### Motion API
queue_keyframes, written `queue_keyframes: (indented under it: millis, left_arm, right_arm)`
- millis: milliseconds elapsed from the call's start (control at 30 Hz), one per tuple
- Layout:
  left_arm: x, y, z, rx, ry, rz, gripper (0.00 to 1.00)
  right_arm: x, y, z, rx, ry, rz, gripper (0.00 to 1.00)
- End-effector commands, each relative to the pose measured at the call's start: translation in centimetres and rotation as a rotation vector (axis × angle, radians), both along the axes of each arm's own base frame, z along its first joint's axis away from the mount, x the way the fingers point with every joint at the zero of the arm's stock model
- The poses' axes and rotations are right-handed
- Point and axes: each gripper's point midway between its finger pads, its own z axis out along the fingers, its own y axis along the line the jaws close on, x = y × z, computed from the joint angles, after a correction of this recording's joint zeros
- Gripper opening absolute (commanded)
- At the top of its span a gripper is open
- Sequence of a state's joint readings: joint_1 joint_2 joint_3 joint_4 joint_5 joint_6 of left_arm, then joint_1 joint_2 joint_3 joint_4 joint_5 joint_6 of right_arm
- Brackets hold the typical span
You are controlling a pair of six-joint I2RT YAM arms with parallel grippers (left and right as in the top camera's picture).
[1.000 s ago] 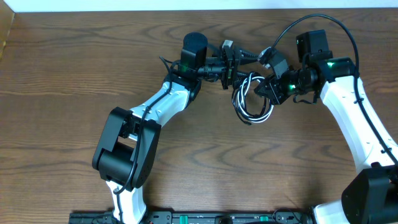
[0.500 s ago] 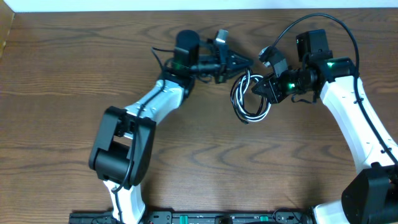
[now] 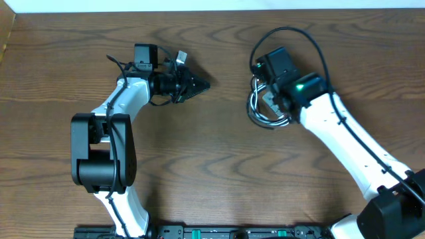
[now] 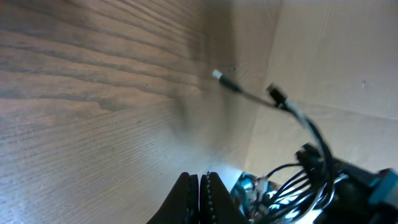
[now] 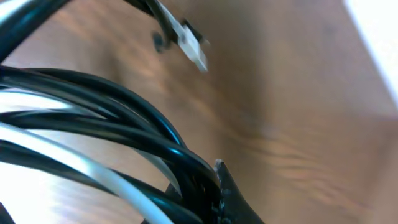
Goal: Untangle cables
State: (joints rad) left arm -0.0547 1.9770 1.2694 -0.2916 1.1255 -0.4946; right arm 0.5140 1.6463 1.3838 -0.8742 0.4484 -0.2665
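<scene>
The cables (image 3: 264,107) are a looped bundle of black and white cords at the table's middle right. My right gripper (image 3: 271,99) is shut on the bundle; the right wrist view shows black and white cords (image 5: 112,137) running into my fingers (image 5: 214,193), and a small plug end (image 5: 186,40) beyond. My left gripper (image 3: 199,85) is shut and empty, well left of the bundle, pointing right. In the left wrist view my shut fingers (image 4: 200,186) are at the bottom, with the bundle (image 4: 298,186) and a thin cord with plug ends (image 4: 249,93) ahead.
The dark wooden table (image 3: 199,166) fills the overhead view. Both arms' bases stand at the near edge. A pale wall edge runs along the far side.
My left arm has drawn back to the left, away from the bundle, jaws shut. My right arm has turned its gripper, and the bundle has shifted slightly with it.
</scene>
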Motion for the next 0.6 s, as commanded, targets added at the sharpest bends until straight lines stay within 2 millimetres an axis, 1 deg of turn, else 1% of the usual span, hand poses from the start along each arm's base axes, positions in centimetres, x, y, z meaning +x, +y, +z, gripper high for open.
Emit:
queue_keyframes:
  millis: [0,33,67,100,133,167,200,233,267,300,333,400,433,467,567]
  left_arm:
    - [-0.5,-0.9,0.3,-0.016,-0.050,-0.057,0.08]
    - [-0.7,-1.6,0.6,-0.028,-0.073,-0.082,0.17]
    - [-0.8,-2.1,0.7,-0.027,-0.088,-0.098,0.27]
    - [-0.9,-2.5,0.8,-0.028,-0.102,-0.108,0.31]
    - [-0.8,-3.0,0.9,-0.029,-0.122,-0.120,0.38]
    - [-0.8,-3.5,1.0,-0.029,-0.142,-0.131,0.42]
    - [-0.7,-4.4,1.3,-0.033,-0.181,-0.151,0.51]
    - [-0.7,-4.8,1.5,-0.036,-0.198,-0.159,0.62]
    - [-0.6,-5.5,1.8,-0.044,-0.212,-0.163,0.82]
    - [-0.3,-5.9,2.2,-0.054,-0.215,-0.158,0.91]
    - [-0.1,-6.0,2.5,-0.063,-0.216,-0.149,0.93]
    - [0.4,-6.0,3.0,-0.077,-0.226,-0.137,0.93]
    - [0.7,-5.7,3.5,-0.097,-0.244,-0.138,0.94]
    - [1.0,-4.9,4.2,-0.128,-0.270,-0.138,0.94]
    - [2.1,-2.7,5.8,-0.194,-0.263,-0.101,0.94]
  right_arm:
    - [0.3,-1.2,2.0,-0.146,-0.078,0.004,0.01]
    - [0.2,-0.8,1.8,-0.123,-0.066,0.018,0.01]
    - [0.2,-0.6,1.7,-0.111,-0.060,0.024,0.01]
    - [0.2,-0.5,1.7,-0.106,-0.061,0.023,0.01]
    - [0.2,-0.1,1.5,-0.075,-0.057,0.025,0.01]
    - [0.1,0.8,1.2,-0.026,-0.038,0.048,0.01]
    - [-0.1,2.0,0.8,0.052,-0.009,0.083,0.01]
    - [-0.3,2.6,0.6,0.089,0.006,0.100,0.01]
    - [-0.6,4.0,0.3,0.181,0.043,0.141,0.01]
    - [-1.0,5.0,0.2,0.252,0.071,0.170,0.01]
    - [-1.4,5.9,0.3,0.338,0.104,0.201,0.01]
    - [-1.8,6.9,0.8,0.454,0.139,0.237,0.01]
    - [-1.9,7.3,1.5,0.542,0.154,0.259,0.01]
    - [-1.8,7.6,2.7,0.669,0.167,0.289,0.01]
    - [-1.4,8.0,4.9,0.863,0.170,0.352,0.01]
